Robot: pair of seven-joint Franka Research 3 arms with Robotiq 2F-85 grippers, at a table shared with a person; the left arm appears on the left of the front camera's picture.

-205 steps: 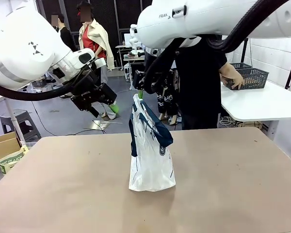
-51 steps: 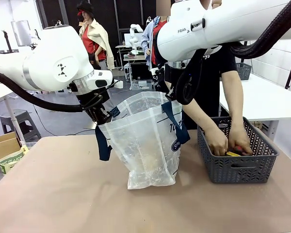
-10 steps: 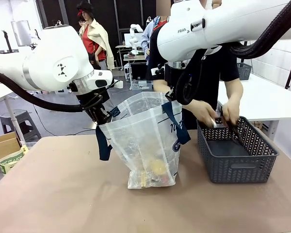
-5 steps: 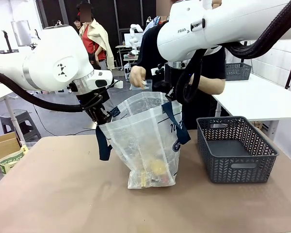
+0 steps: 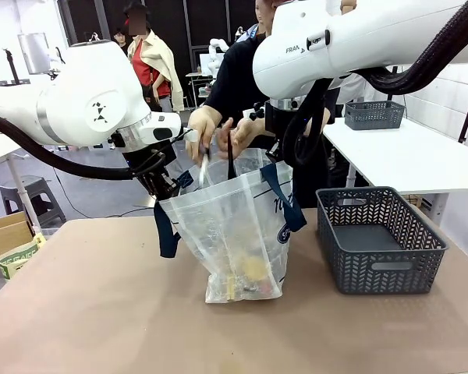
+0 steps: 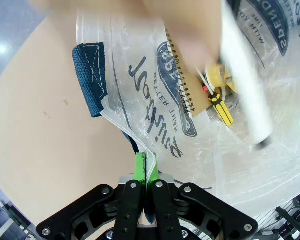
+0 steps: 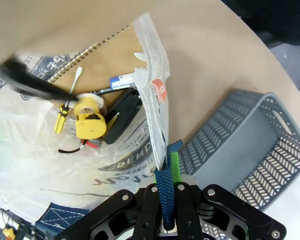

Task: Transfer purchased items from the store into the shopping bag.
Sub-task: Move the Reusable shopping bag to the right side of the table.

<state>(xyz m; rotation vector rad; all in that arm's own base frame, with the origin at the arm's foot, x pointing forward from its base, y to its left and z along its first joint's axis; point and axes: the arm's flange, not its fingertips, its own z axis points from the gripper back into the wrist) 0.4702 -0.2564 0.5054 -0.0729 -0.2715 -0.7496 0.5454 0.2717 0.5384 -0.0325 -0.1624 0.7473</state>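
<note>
The shopping bag (image 5: 232, 222) stands open mid-table, whitish plastic with navy straps. My left gripper (image 5: 164, 189) is shut on its left rim, green pads (image 6: 139, 167) pinching the plastic. My right gripper (image 7: 168, 172) is shut on the bag's navy strap and right rim. Purchased items lie in the bag: a brown spiral notebook (image 6: 191, 86), a small yellow-handled screwdriver (image 6: 223, 108), a yellow reel (image 7: 89, 120). The person's hands (image 5: 207, 125) hold a white stick (image 5: 204, 166) and a black stick (image 5: 230, 156) in the bag's mouth. The store, a dark grey basket (image 5: 380, 261), stands to the right with nothing in it.
A second grey basket (image 5: 374, 114) sits on the white table (image 5: 421, 160) at the back right. A cardboard box (image 5: 6, 234) is off the table's left edge. Bare brown tabletop (image 5: 101, 312) lies in front of the bag.
The person's hands were already behind the bag, away from the empty basket, and now lower the white and black sticks into the bag's mouth. Earlier, both grippers came down and shut on the bag.
</note>
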